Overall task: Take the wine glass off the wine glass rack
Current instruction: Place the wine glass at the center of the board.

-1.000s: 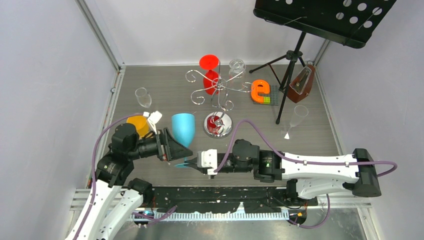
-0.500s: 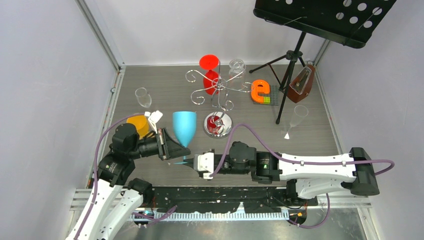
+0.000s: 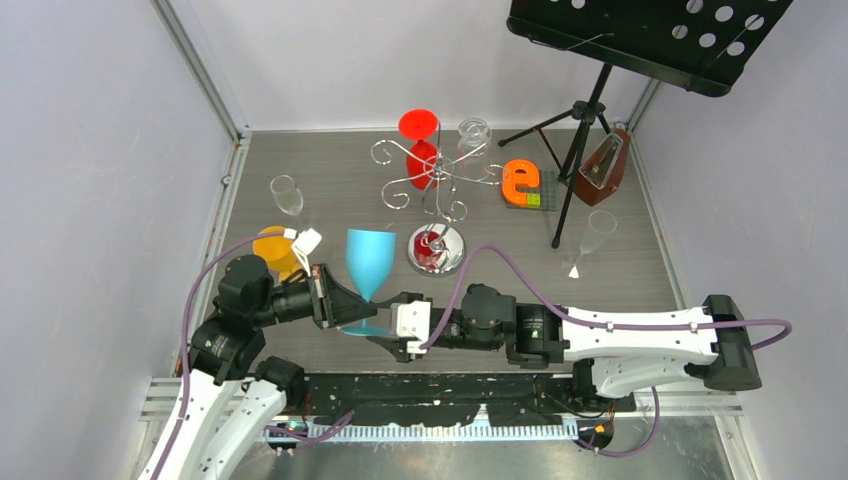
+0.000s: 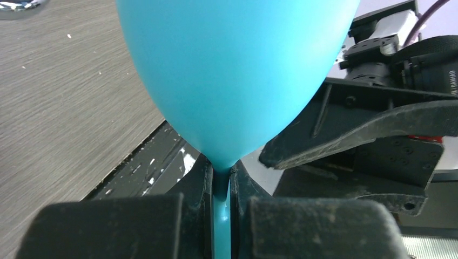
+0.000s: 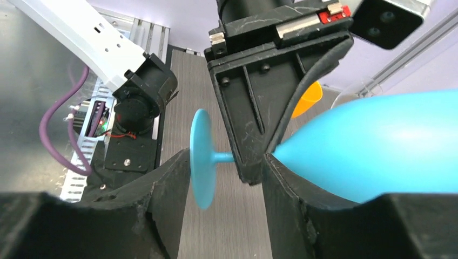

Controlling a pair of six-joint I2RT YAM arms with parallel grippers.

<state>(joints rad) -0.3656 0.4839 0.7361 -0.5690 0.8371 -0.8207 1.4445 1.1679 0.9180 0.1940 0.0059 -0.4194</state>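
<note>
Closed now, my left pincer (image 4: 221,195) grips the blue glass (image 3: 366,260) by its stem while my right pincer (image 5: 226,162) opens, seemingly releasing it, clear of the rack (image 3: 447,181).

wine glass rack (image 3: 445,240): polished chrome wire, mirror-bright round base.
blue wine glass (image 3: 368,258), near the rack: smooth, opaque, soft satin sheen, plastic by look.
table (image 3: 330,175) under the rack: matt grey wood-grain.
left gripper (image 4: 221,181): matt black, scuffed fingers.

Overhead plus close wrists, sharing glass (image 3: 368,262)
</note>
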